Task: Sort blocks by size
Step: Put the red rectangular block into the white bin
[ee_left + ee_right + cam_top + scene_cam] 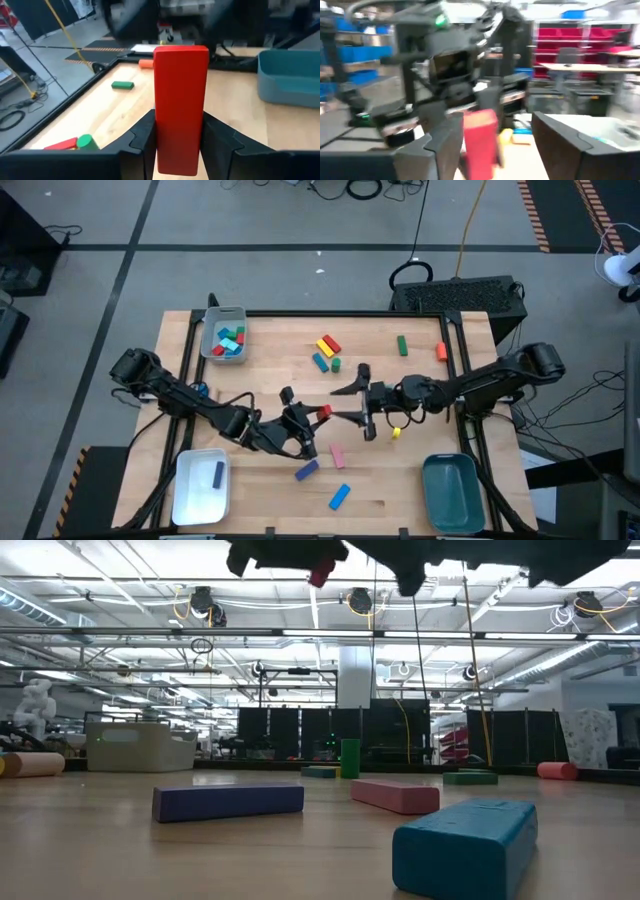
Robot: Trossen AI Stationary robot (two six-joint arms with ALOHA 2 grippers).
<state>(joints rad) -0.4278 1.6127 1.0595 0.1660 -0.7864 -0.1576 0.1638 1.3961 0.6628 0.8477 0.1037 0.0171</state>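
The left gripper (177, 145) clamps a long red block (324, 411) above the table's middle, while the right gripper (362, 402), jaws spread wide, faces it — apparently a handover. The right arm should back straight off before the left carries the block to a tray. The wooden table (400, 480) sits on grey floor under a bright, pipe-hung ceiling.

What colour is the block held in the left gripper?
Red; the long rectangular block shows best in the left wrist view.
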